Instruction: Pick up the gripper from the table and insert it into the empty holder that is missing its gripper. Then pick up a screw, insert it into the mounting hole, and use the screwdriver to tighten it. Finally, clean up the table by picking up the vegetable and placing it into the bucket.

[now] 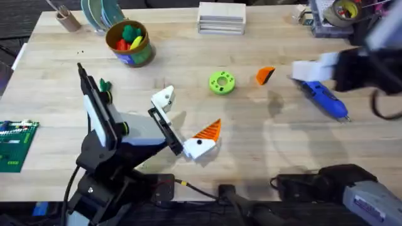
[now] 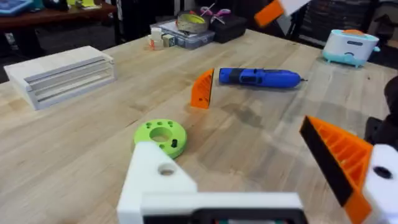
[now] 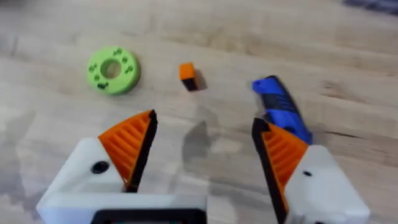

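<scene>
Loose gripper [image 1: 266, 75] lies on the table [image 1: 264, 144] right of centre in the overhead, orange wedge with a dark end, nothing touching it. Green ring with holes [image 1: 222, 82] just to its left, apart from it. In the left wrist view the gripper [image 2: 203, 89] stands on edge, close to the butt end of the screwdriver [image 2: 259, 78].

Screwdriver [image 1: 322, 98] lies flat in the right part of the overhead, blue, tip pointing lower right. Right gripper [image 1: 314, 70] hangs over its upper end, blurred. Right wrist view: right gripper [image 3: 202, 152] fingers spread wide, both orange pads present, nothing between them; screwdriver [image 3: 281, 110] runs up beside one pad, loose gripper [image 3: 188, 76] and green ring [image 3: 112, 69] beyond.

Holder [image 1: 164, 98]: plain white finger base on the left gripper [image 1: 185, 122], centre-left of the overhead, no orange wedge on it. Other finger [image 1: 207, 133] carries its orange pad. Left fingers spread apart, holding nothing. Left wrist view shows the bare white holder [image 2: 158, 180] with an open hole in it, opposite the padded finger [image 2: 345, 162].

Vegetable [image 1: 104, 84]: small dark green piece, left side of the overhead, just beside the left arm's link; contact unclear.

Bucket [image 1: 130, 43] upper left, upright, yellow-orange rim, coloured toys inside. White stacked block [image 1: 221, 17] at top centre.
</scene>
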You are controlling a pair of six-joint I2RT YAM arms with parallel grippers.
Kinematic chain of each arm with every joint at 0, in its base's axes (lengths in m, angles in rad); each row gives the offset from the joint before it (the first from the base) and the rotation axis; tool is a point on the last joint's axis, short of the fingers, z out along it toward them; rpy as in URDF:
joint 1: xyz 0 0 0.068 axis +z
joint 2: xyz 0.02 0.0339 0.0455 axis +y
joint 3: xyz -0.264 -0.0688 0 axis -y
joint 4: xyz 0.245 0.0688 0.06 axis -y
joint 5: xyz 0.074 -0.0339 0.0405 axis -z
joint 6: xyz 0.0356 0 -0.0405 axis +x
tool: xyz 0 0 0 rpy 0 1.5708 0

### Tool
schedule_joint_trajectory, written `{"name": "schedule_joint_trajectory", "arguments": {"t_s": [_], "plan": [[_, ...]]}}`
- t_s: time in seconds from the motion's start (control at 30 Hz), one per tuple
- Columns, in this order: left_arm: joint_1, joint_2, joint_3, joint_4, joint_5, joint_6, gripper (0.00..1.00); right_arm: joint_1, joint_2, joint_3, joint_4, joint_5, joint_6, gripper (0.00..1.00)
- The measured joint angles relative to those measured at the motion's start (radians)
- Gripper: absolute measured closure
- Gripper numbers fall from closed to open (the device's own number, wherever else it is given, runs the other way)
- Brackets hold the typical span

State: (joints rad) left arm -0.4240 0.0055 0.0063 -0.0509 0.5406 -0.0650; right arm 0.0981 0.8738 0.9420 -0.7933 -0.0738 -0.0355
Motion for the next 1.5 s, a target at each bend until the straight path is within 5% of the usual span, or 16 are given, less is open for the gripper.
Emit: {"name": "schedule_joint_trajectory", "arguments": {"t_s": [0.3, 1.03, 1.5], "plan": [[0.000, 0.000, 0.000, 0.000, -0.004, 0.000, 0.008, 0.160, 0.310, 0.064, 0.039, 0.050, -0.018, 0.015], [0.000, 0.000, 0.000, 0.000, -0.006, 0.000, 0.008, 0.166, 0.619, 0.065, 0.264, 0.138, -0.153, 0.032], [0.000, 0.000, 0.000, 0.000, -0.007, 0.000, 0.008, 0.166, 0.648, 0.071, 0.261, 0.141, -0.156, 0.409]]}}
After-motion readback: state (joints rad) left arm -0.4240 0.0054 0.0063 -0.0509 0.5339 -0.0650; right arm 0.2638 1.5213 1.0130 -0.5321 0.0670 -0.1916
